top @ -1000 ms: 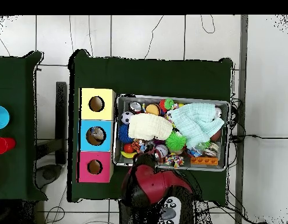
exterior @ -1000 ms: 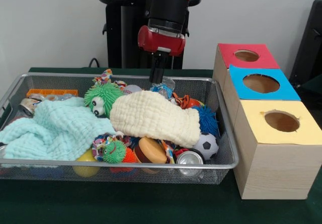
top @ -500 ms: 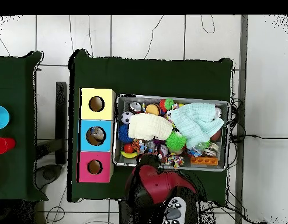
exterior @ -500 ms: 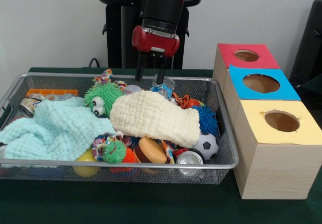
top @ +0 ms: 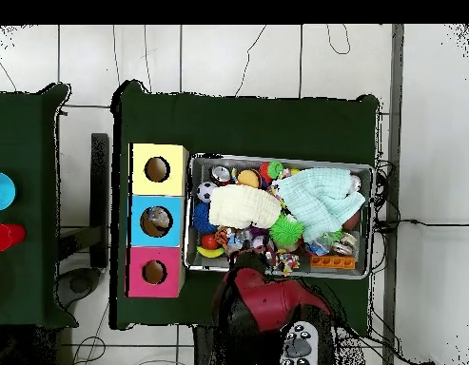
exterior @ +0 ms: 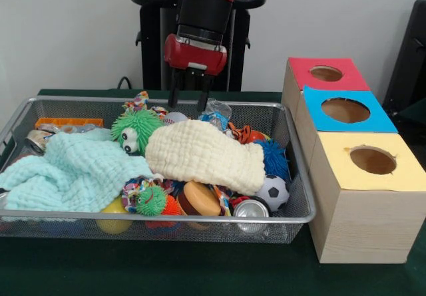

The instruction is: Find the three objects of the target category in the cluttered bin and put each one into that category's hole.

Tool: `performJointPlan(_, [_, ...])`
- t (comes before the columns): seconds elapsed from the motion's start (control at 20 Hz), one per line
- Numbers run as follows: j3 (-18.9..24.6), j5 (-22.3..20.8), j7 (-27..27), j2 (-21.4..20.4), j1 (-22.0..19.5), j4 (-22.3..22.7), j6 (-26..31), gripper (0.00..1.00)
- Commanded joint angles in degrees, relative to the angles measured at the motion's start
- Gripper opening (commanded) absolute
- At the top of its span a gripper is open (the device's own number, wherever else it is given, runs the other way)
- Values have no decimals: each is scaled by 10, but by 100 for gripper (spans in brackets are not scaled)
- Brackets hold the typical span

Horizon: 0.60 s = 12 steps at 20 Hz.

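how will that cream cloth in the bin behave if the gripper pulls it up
The cream cloth drapes over toys, so it is probably floppy and light. It would likely sag from the open gripper and might drag the green spiky toy touching it.

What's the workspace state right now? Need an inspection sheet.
Surface: dark green cloth-covered table, bare at its front edge.
Job's things: silver wire-mesh bin, heaped; wooden sorting box with red, blue and yellow hole tops, beside it.
Clutter: cream muslin cloth, mint muslin cloth, green spiky toy with eyes, small soccer ball, silver can.
Claw: open, empty, above the bin's far side.
Cables: black leads on the floor.
Surroundings: second table with blue and red cups.
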Motion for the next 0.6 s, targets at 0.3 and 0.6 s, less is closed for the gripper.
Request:
performJointPlan(0.3, [124, 23, 83, 5, -45, 43, 71, 100])
performJointPlan(0.6, [135, 31, 89, 13, -53, 52, 69, 100])
